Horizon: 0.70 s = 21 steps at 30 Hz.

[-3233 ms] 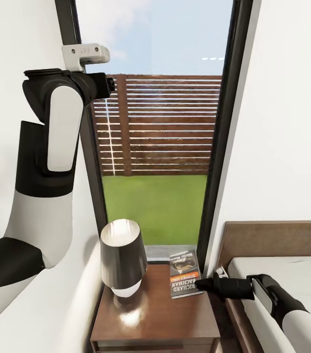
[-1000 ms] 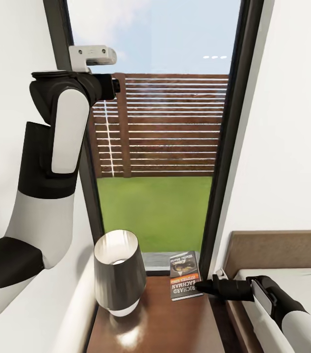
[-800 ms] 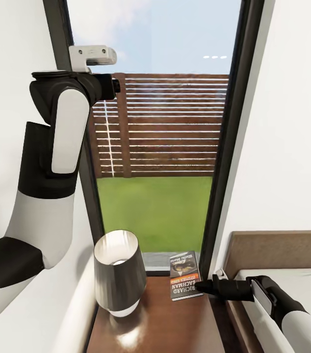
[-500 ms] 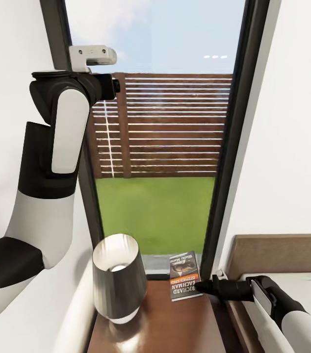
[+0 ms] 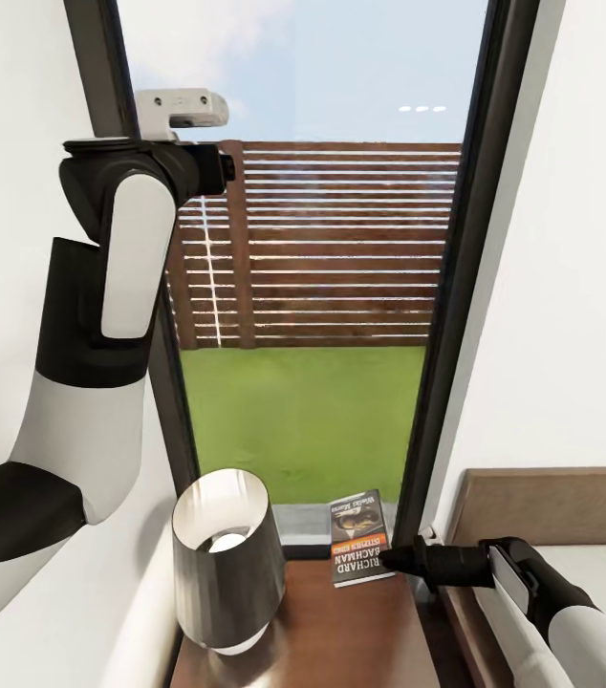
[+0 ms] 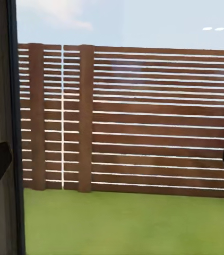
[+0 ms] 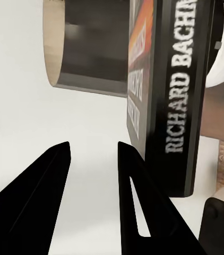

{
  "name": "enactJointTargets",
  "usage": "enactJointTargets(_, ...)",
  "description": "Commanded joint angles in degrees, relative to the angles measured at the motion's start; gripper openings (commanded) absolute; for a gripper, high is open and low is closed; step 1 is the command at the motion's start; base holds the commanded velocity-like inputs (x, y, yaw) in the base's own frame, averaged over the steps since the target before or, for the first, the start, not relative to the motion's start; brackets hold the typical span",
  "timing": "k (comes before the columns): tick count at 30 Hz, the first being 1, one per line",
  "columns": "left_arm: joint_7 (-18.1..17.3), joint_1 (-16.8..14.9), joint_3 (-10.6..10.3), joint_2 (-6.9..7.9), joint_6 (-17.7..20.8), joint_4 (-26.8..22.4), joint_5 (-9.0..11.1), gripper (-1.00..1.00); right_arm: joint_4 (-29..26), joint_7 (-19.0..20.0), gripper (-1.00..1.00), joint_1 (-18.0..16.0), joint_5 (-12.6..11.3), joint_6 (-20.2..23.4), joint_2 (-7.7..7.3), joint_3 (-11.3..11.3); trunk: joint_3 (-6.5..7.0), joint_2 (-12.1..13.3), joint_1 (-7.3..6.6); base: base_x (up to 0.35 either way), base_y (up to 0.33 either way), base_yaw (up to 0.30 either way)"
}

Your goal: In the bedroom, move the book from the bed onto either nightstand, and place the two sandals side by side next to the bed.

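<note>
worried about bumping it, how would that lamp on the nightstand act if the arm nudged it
The lamp would probably tip rather than slide: its dark shade narrows toward the top over a small white base. It looks light for its size, so a slight nudge might rock it. It stands well apart from the right gripper and the book.

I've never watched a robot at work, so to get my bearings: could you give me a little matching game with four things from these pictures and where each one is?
Things:
1. book
2. lamp
3. right gripper
4. left arm

Places:
A. raised high beside the window frame
B. held up by the right gripper above the nightstand's right part
C. low, its tips at the book's near edge
D. standing on the nightstand's left part

Pairs: 1-B, 2-D, 3-C, 4-A
</note>
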Motion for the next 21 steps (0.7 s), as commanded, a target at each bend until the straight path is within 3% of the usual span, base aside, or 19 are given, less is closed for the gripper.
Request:
enactJointTargets(1, 0.6, -0.04, -0.14, 0.0, 0.13, -0.02, 0.54, 1.0, -0.03, -0.06, -1.0, -0.02, -0.31, 0.11, -0.08, 0.36, -0.03, -0.05, 0.03, 0.025, 0.0, 0.0)
enactJointTargets(21, 0.53, -0.04, -0.59, -0.52, 0.13, -0.02, 0.54, 1.0, -0.03, -0.06, -1.0, -0.02, -0.31, 0.11, -0.12, 0.35, -0.03, -0.05, 0.03, 0.006, 0.0, 0.0)
